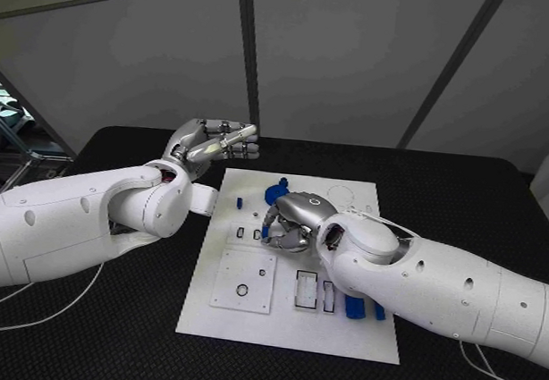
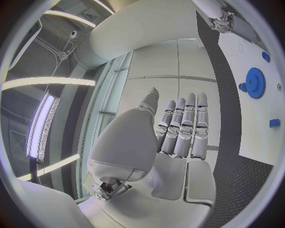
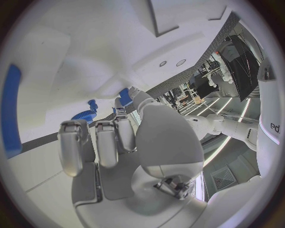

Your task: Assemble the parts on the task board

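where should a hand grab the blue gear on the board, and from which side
Take the blue gear by its toothed rim, coming from above. It looks to lie flat on the task board, so the rim is what stands clear. A small blue part sits against one edge; set the fingers on the free sides.

One marking can be read, in part: dark letters that look like "ed" are printed on the white arm casing [image 3: 274, 127] at the rim of the right wrist view, cut off by the edge of the circle, so the full word cannot be told. No text, number or label can be made out on the task board [image 1: 296, 273], on the blue parts or on either hand in the head view or the left wrist view.
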Robot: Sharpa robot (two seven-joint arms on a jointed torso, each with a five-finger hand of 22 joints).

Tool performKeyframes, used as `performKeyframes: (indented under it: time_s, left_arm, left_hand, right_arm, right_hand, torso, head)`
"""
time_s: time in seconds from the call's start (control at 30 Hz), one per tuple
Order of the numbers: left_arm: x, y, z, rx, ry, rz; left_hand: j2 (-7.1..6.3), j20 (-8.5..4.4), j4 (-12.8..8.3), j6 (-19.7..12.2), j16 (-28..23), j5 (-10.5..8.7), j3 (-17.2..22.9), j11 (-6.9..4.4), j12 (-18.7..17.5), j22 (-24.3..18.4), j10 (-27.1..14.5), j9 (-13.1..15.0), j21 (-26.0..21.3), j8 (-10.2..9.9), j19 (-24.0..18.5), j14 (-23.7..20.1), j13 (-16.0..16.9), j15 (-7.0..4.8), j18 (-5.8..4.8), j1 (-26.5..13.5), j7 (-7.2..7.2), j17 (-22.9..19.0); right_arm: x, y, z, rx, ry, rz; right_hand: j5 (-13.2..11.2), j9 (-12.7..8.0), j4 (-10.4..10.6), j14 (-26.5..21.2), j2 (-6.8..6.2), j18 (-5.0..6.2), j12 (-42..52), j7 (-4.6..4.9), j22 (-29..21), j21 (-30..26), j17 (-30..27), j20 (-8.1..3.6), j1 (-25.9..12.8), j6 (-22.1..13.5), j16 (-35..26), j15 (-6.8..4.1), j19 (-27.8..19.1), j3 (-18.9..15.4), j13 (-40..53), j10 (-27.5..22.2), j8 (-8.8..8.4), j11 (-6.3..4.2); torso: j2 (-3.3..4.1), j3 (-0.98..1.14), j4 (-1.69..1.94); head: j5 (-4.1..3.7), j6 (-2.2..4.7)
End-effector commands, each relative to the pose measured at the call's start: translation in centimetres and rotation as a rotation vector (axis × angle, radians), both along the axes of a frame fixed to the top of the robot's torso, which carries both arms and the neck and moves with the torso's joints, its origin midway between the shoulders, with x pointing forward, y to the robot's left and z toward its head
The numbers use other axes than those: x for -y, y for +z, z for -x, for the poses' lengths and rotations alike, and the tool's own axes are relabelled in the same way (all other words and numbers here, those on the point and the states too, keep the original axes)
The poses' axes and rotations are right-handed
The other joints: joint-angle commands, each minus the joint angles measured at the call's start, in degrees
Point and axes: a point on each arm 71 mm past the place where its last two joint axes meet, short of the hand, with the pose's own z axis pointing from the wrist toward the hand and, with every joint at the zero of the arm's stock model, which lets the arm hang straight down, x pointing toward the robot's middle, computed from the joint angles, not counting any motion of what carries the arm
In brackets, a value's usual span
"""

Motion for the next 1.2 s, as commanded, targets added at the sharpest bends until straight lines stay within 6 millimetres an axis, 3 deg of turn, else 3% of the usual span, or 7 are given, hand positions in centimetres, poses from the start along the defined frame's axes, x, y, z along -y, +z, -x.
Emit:
performKeyframes:
  time_s: [0.03, 0.6, 0.97, 1.2]
  left_arm:
    - [0.17, 0.14, 0.0, 0.002, -0.014, 0.005]
    - [0.18, 0.14, 0.0, 0.0, -0.014, 0.004]
    - [0.17, 0.14, 0.0, 0.0, -0.013, 0.004]
    - [0.13, 0.14, -0.01, 0.0, -0.013, 0.004]
  left_hand:
    - [0.03, 0.27, -0.2, 0.2, -0.4, -0.34, -0.2, 0.02, -0.4, -0.1, 0.1, -0.1, -0.1, -0.3, 0.3, 0.4, -0.1, 0.18, -0.67, -0.6, -0.09, 0.1]
    - [0.03, 0.27, -0.2, 0.2, -0.4, -0.34, -0.2, 0.02, -0.4, -0.1, 0.1, -0.1, -0.1, -0.3, 0.3, 0.4, -0.1, 0.18, -0.67, -0.6, -0.09, 0.1]
    - [0.03, 0.27, -0.2, 0.2, -0.4, -0.34, -0.2, 0.02, -0.4, -0.1, 0.1, -0.1, -0.1, -0.3, 0.3, 0.4, -0.1, 0.18, -0.67, -0.6, -0.09, 0.1]
    - [0.03, 0.27, -0.2, 0.2, -0.4, -0.34, -0.2, 0.02, -0.4, -0.1, 0.1, -0.1, -0.1, -0.3, 0.3, 0.4, -0.1, 0.18, -0.67, -0.6, -0.09, 0.1]
  right_arm:
    - [0.06, -0.51, 0.07, -0.02, 0.0, 0.036]
    - [-0.02, -0.54, 0.05, -0.018, -0.006, 0.048]
    - [0.04, -0.48, 0.0, -0.012, -0.014, 0.042]
    - [0.05, -0.36, -0.02, -0.003, -0.025, 0.029]
  right_hand:
    - [0.3, 0.0, 0.0, 4.7, -0.58, -0.03, -0.4, -0.1, 13.7, -0.3, 9.2, -0.04, -0.3, -0.3, -0.3, 0.12, 4.8, -0.2, 4.3, -0.4, -0.43, 0.14]
    - [0.5, -0.6, 0.5, 4.9, -2.08, -0.01, -2.7, 1.22, 13.6, -0.4, 10.0, 0.78, -2.0, -3.5, 0.1, 1.08, 4.7, -0.7, 2.5, -2.0, -2.52, 1.28]
    - [0.4, -0.6, 0.9, 4.9, -2.47, 0.01, -3.3, 1.53, 13.6, -0.4, 10.0, 1.13, -2.8, -4.4, 0.1, 1.4, 4.7, -1.0, 2.1, -2.5, -3.0, 1.61]
    - [-1.4, -0.7, 1.8, 4.8, -3.14, 0.06, -4.2, 1.91, 13.4, -0.5, 10.0, 1.53, -4.2, -6.1, 0.0, 1.77, 4.5, -1.9, 1.3, -3.4, -3.67, 2.02]
  torso:
    - [0.0, 0.03, 0.02]
    - [0.01, 0.02, -0.01]
    - [0.01, 0.03, 0.0]
    - [-0.01, 0.01, 0.01]
  head:
    - [0.08, -0.02]
    - [0.27, -0.05]
    - [0.29, -0.16]
    - [0.15, -0.15]
